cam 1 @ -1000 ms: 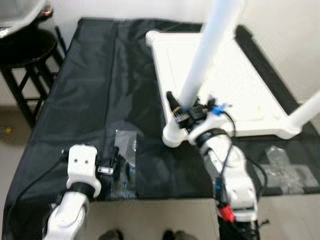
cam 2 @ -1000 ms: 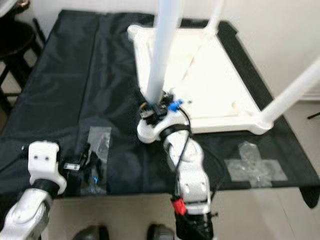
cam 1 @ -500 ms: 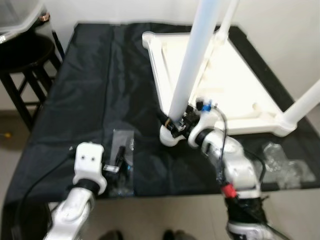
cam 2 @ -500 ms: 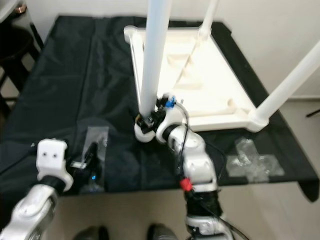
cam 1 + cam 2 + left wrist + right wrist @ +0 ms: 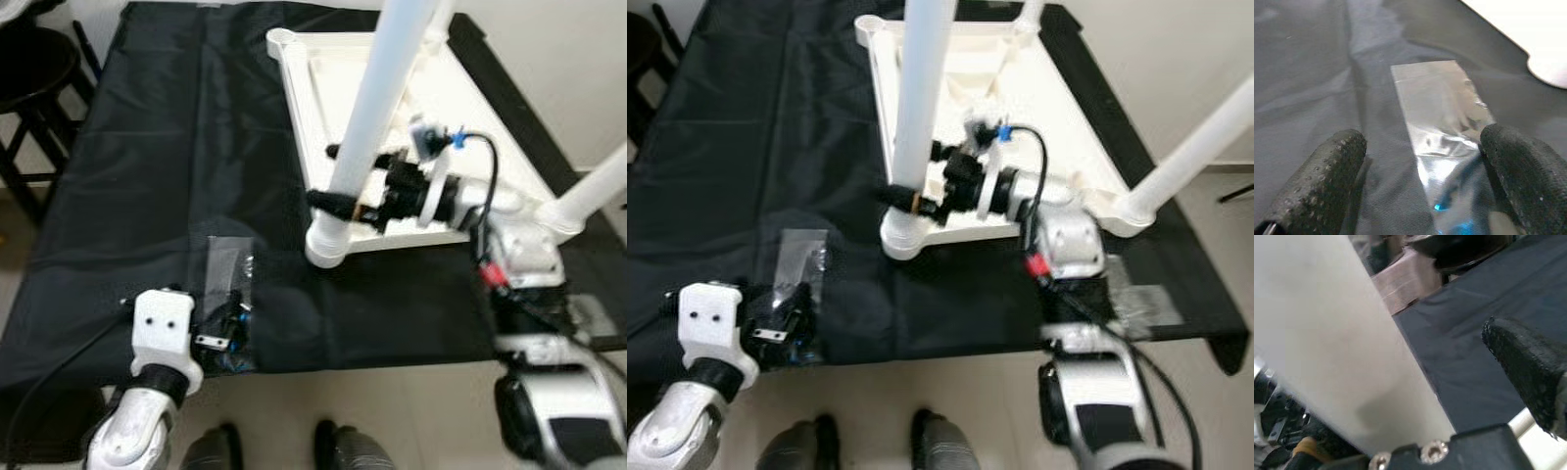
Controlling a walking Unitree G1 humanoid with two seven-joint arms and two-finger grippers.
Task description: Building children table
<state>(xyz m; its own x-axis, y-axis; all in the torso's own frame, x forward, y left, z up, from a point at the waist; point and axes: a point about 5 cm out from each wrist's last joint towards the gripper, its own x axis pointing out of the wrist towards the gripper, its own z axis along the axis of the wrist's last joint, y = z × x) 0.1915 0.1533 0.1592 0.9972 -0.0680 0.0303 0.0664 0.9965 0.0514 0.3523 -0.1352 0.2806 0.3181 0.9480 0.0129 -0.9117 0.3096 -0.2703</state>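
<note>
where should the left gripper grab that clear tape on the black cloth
Probably the near end of the clear tape, where blue and dark reflections show. The left gripper already straddles it from the front table edge. It lies flat on the black cloth, so pinch downward.

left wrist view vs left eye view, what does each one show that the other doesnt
The left wrist view alone gives the close-up: the left gripper open, its fingers either side of the clear tape, blue reflections on it. The left eye view alone shows the right gripper around a white table leg of the upturned tabletop, and a black stool. Both show the tape lying on the black cloth.
</note>
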